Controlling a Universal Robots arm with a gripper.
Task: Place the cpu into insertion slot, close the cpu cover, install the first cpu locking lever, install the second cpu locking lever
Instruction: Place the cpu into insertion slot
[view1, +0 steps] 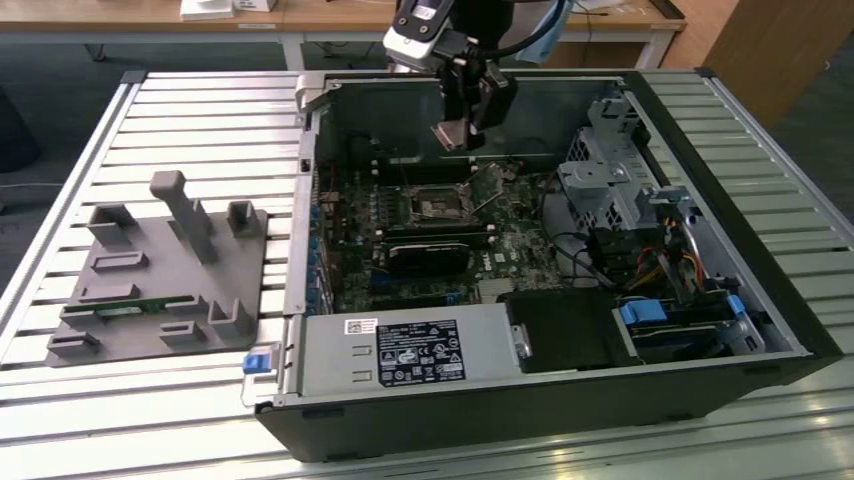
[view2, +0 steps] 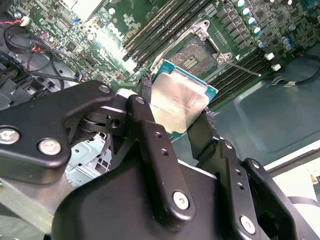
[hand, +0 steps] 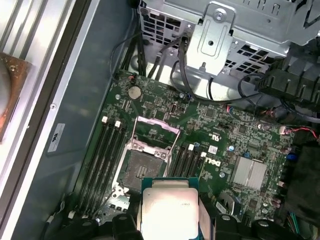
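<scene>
The gripper (view1: 462, 135) has its jaws clenched on the cpu (view2: 180, 102), one finger (view2: 147, 125) on each of two opposite edges. It holds the chip in the air over the far part of the motherboard (view1: 521, 255). The insertion slot (hand: 137, 165) lies bare below, apart from the chip, with the cpu cover (hand: 157, 130) folded open beside it. In the first wrist view part of the cpu is cut off at the picture's border.

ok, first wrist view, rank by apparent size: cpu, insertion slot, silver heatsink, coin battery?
1. silver-grey square cpu, inflated by nearness.
2. dark square insertion slot and silver rectangular heatsink: alike, unranked.
3. round silver coin battery.
</scene>
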